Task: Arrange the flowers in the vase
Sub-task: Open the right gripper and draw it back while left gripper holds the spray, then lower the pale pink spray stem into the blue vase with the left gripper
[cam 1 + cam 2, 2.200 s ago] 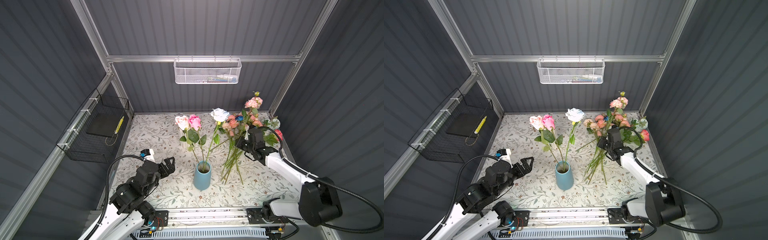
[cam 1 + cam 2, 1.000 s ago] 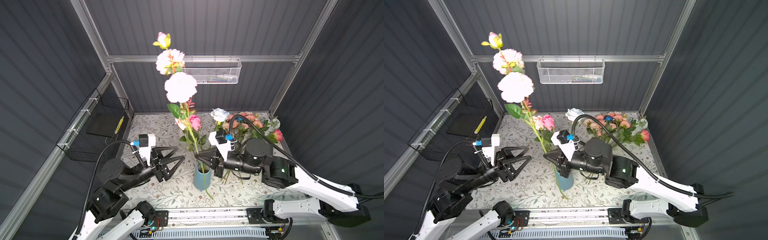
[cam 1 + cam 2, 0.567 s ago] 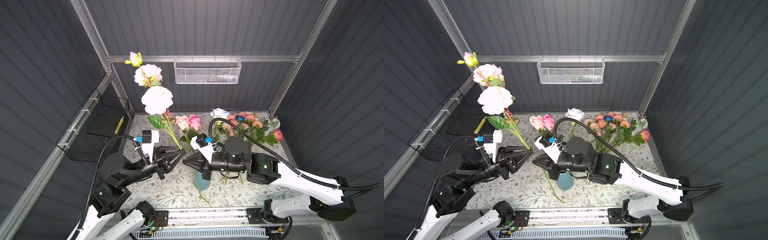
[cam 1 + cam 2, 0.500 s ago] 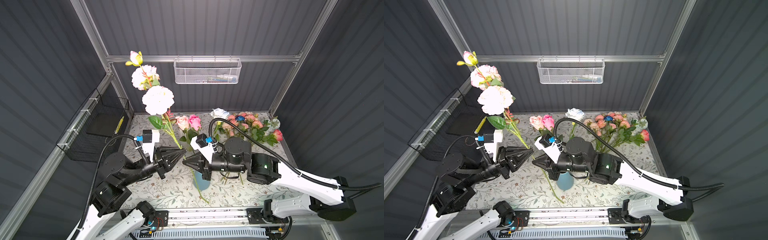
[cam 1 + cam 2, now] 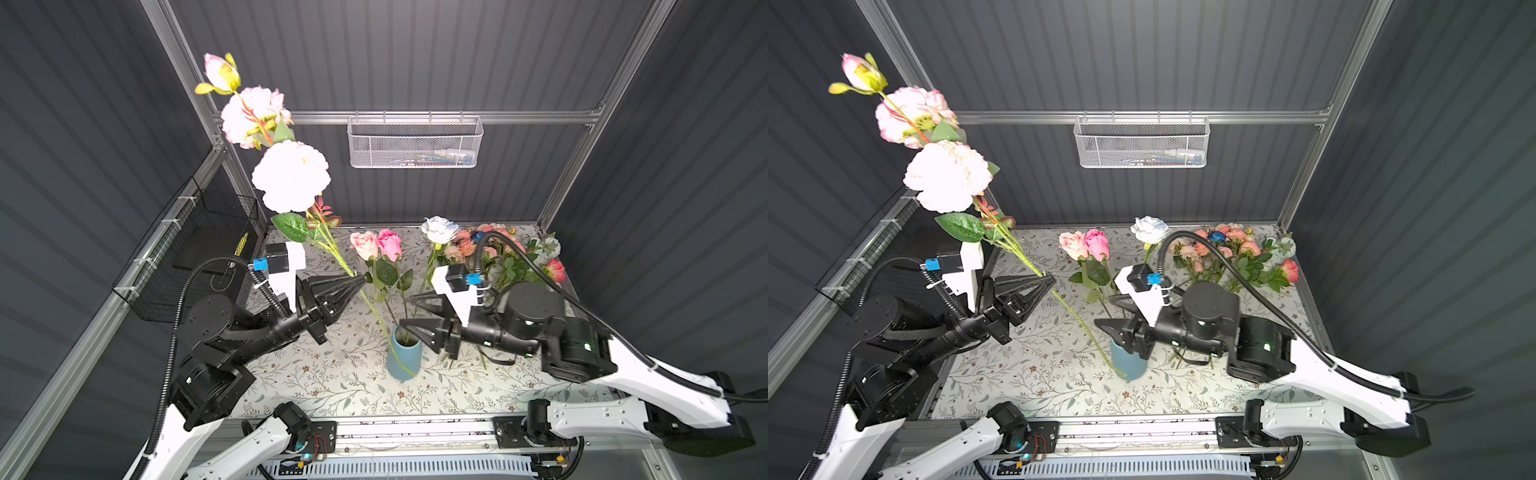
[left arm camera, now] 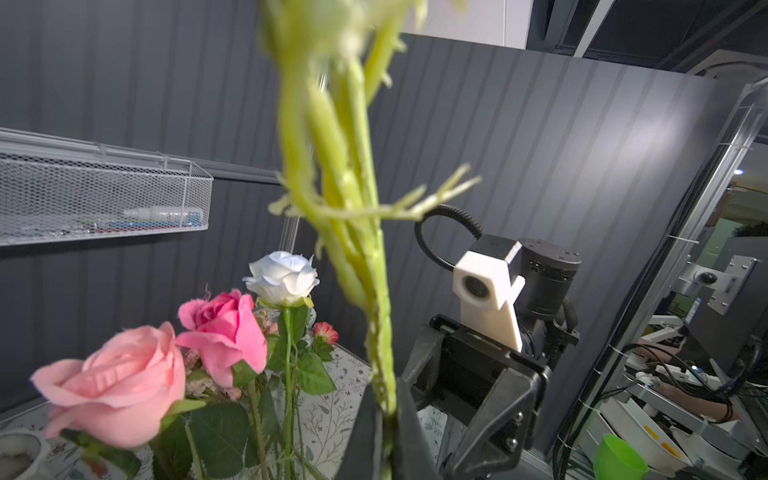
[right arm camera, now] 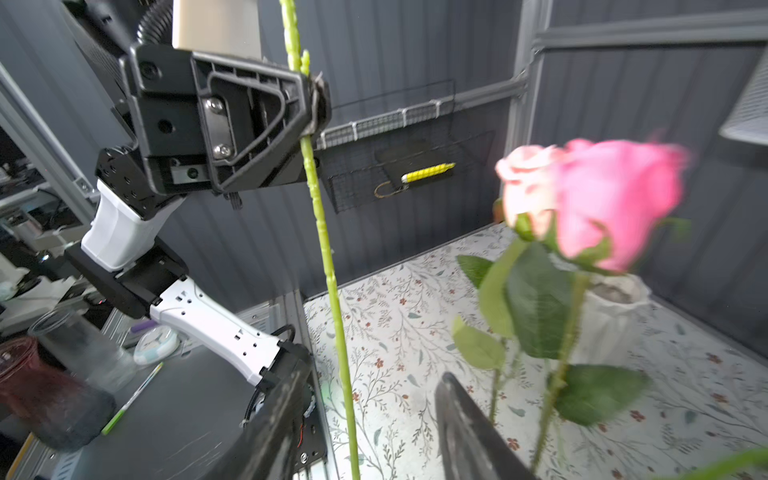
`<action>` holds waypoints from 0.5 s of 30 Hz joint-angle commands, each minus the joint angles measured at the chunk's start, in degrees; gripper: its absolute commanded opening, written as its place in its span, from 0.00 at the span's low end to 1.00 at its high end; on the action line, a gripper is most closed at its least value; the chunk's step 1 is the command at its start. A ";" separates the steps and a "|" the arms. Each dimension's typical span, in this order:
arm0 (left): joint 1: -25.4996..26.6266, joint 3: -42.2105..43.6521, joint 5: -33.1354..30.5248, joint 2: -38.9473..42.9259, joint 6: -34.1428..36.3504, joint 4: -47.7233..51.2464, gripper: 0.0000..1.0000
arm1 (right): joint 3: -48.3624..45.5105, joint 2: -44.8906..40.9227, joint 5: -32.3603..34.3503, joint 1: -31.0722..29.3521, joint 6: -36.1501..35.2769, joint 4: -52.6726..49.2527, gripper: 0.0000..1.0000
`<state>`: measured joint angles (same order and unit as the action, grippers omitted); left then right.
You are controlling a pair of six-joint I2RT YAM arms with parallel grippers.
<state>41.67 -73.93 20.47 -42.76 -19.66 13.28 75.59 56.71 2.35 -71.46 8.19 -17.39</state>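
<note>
I see the vase (image 5: 402, 360) mid-table (image 5: 316, 376), three roses (image 5: 388, 246) standing in it. Loose flowers (image 5: 505, 259) lie behind it, to the right. A long stem (image 5: 376, 315) crosses its front, leaning up leftward.

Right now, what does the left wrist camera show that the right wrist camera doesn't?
Only the left wrist view shows the white rose and the right arm's camera. Only the right wrist view shows the black wire basket and the stem running down below the left gripper. Both show that gripper shut on the green stem, the two pink roses and the flowered tablecloth.
</note>
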 commanded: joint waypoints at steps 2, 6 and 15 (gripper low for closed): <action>0.30 -3.47 -3.23 -4.90 6.76 -2.01 0.00 | -2.28 -5.83 7.60 0.04 -1.37 -1.06 0.54; 0.33 -4.17 -5.64 -7.71 9.69 -2.74 0.00 | -3.66 -9.22 9.56 -0.01 -1.16 -2.19 0.54; 0.34 -1.05 -8.59 -9.80 11.90 -4.49 0.00 | -5.82 -12.80 11.24 0.00 -1.24 -2.88 0.52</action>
<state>41.67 -75.85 13.23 -53.28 -10.00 11.07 70.35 44.91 12.01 -71.44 7.44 -19.81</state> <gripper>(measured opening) 0.064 0.523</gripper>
